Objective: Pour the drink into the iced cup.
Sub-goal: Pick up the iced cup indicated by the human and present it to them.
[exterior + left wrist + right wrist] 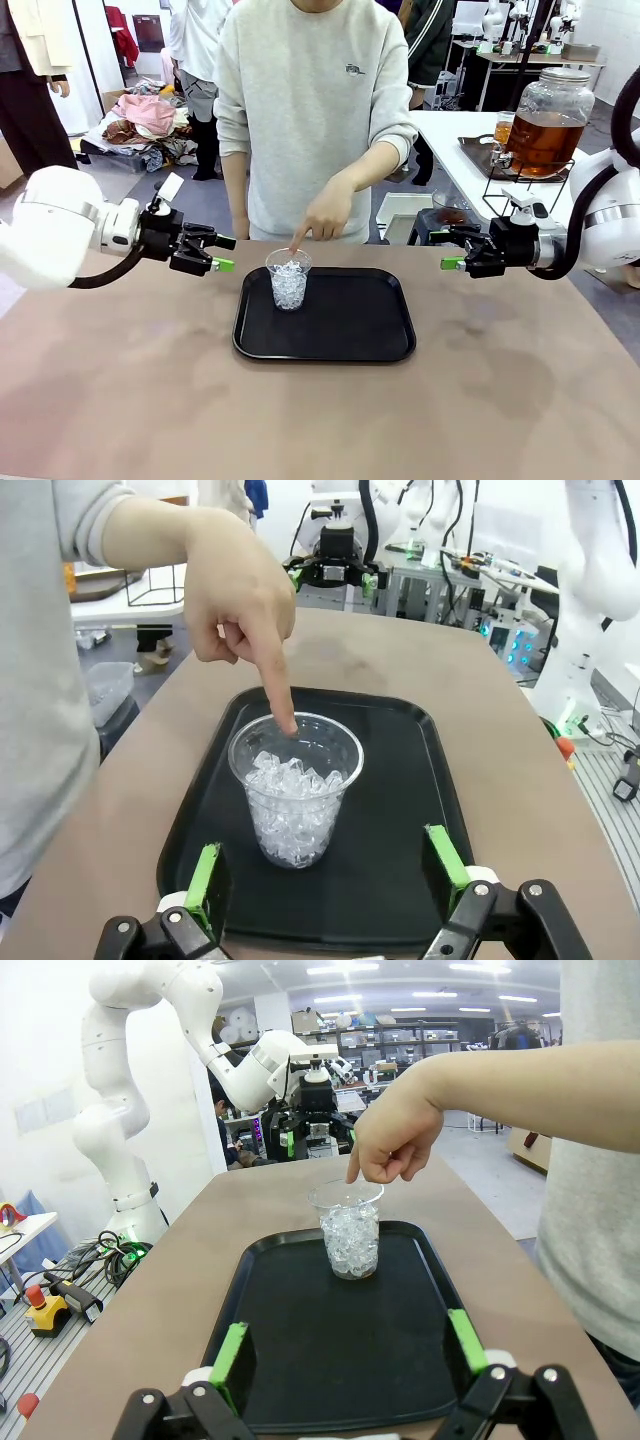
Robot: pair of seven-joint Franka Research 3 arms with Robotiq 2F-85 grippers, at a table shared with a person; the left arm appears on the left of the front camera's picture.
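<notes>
Left gripper (222,254): hovering over the brown table (120,400) just left of the tray; jaws standing wide apart, carrying nothing
Right gripper (448,250): hanging off the tray's right side, facing the other one; jaws spread too, and empty
Cup of ice (289,282): standing upright toward the far left of the black tray (345,340); clear, packed with ice, no drink in it yet
Person's hand (322,218): reaching over from the far side; index finger pointing down at the cup's rim
Drink (545,140): sitting in a big lidded jar (562,92) on a wire stand (500,190), on the white table (450,130) behind the right arm; well apart from both grippers; a small glass (503,128) of the same amber is standing beside it
Handling: I'm guessing the jar is heavy, smooth and breakable; the small glass is looking easier to grasp, around its middle; the iced cup is looking thin and light, so tipping easily
Writing: a small dark mark on the person's grey sweatshirt (355,69), too small to read; nothing readable on jar or cup
</notes>
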